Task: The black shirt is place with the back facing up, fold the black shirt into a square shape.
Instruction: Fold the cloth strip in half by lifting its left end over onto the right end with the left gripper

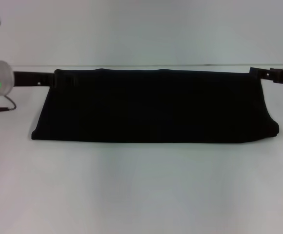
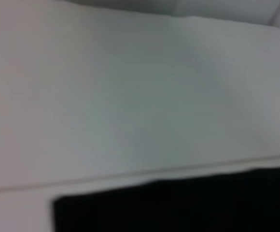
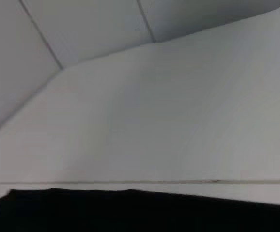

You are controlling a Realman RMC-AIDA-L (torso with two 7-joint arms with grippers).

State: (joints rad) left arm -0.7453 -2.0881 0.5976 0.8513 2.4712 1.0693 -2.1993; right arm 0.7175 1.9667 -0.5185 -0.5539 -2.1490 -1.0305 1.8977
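Currently the shirt (image 1: 153, 105) lies across the middle of the white tabletop (image 1: 141, 190) as a wide, low band, already doubled over on itself. Its far edge runs straight from 9 to 3 o'clock; the near edge is a soft rounded fold, bulging a little at the 4 o'clock corner.

Left pincer (image 1: 52, 78) sits at the far corner at 10 o'clock. Right pincer (image 1: 256, 72) sits at the far corner at 2 o'clock. Both are black against black fabric, so whether either is apart, together or clamped on the cloth: cannot tell. Both wrist views show only a strip of shirt (image 2: 178, 205) (image 3: 140, 212) below bare tabletop; no fingers visible.

Handling, judged:
- Light, limp, matte cloth. No stiffness; it will sag and drape between two hold points.
- Not fragile. Low slip on the pads, but stacked layers can slide over each other.
- Best holds: the two far corners, pinching all layers together, with both arms moving evenly to keep the edge taut.
- Band is much wider than deep, so a square probably needs the 9 and 3 o'clock ends brought inward.
- Risk: catching only the top layer, which would open the fold.
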